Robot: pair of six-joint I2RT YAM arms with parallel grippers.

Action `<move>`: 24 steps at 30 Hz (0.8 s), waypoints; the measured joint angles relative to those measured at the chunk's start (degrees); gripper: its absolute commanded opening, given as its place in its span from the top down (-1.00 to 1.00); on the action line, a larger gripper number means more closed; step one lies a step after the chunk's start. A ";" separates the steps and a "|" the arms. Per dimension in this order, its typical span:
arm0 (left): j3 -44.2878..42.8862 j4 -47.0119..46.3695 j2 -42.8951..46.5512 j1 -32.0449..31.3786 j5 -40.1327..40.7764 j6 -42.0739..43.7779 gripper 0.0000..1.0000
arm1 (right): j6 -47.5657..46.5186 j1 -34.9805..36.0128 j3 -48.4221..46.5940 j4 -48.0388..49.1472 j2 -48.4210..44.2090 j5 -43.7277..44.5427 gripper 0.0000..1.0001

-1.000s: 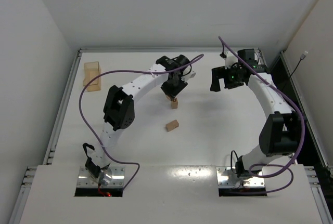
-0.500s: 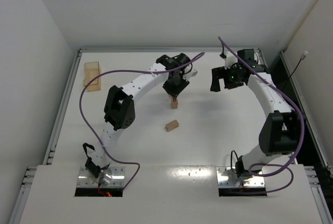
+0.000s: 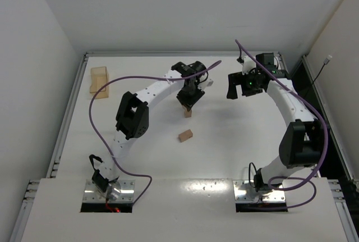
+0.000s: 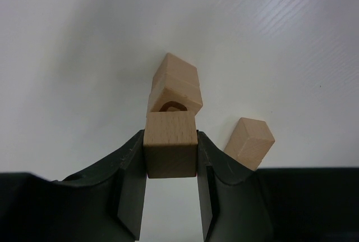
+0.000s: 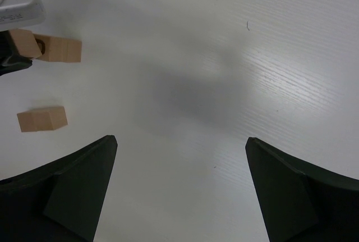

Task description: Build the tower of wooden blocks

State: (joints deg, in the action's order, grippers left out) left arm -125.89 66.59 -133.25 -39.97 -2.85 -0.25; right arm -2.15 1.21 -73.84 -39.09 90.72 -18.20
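Note:
The wood block tower (image 4: pixel 175 87) is a short column of two light-tan cubes, seen in the top view as the tower (image 3: pixel 187 112) at mid-table. My left gripper (image 4: pixel 171 141) is shut on a third wooden cube (image 4: pixel 171 151), held right over the column's top; I cannot tell whether they touch. In the top view the left gripper (image 3: pixel 188 102) partly hides that cube. A loose wooden block (image 4: pixel 249 142) lies on the table beside the column, also visible as the block (image 3: pixel 185 135) nearer the arms. My right gripper (image 5: pixel 179 140) hangs open over bare table, right of the column.
A larger tan tray (image 3: pixel 100 80) sits at the far left of the table. Purple cables loop from both arms. The right wrist view shows the tower (image 5: pixel 60 49) and the loose block (image 5: pixel 42 119) at its left edge.
The left arm's elbow has shifted slightly right and the gripper has edged over the column, still holding its cube. The right arm has not moved.

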 measured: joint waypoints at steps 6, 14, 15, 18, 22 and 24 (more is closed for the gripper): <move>-1.01 -0.07 -0.04 0.00 -0.50 0.00 1.00 | 0.02 0.00 0.00 0.00 0.24 0.02 -0.93; -1.16 -0.20 -0.07 0.00 -0.83 0.00 1.00 | 0.00 0.00 0.00 0.00 0.81 0.02 -0.93; -1.18 -0.20 -0.13 0.00 -0.85 0.00 1.00 | 0.02 0.00 0.00 0.00 0.94 0.02 -0.93; -1.64 -0.24 -0.52 0.00 -0.85 0.00 1.00 | 0.00 0.00 0.00 0.00 1.20 0.02 -0.93; -1.75 -0.22 -0.90 0.00 -0.85 0.00 1.00 | 0.02 0.00 0.00 0.00 1.29 0.02 -0.93; -1.75 -0.22 -0.90 0.00 -0.85 0.00 1.00 | 0.02 0.00 0.00 0.00 1.29 0.02 -0.93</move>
State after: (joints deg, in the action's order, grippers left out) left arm -127.63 66.37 -134.15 -39.97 -3.70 -0.25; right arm -2.13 1.21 -73.84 -39.09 92.01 -18.17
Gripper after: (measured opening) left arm 0.314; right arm 0.966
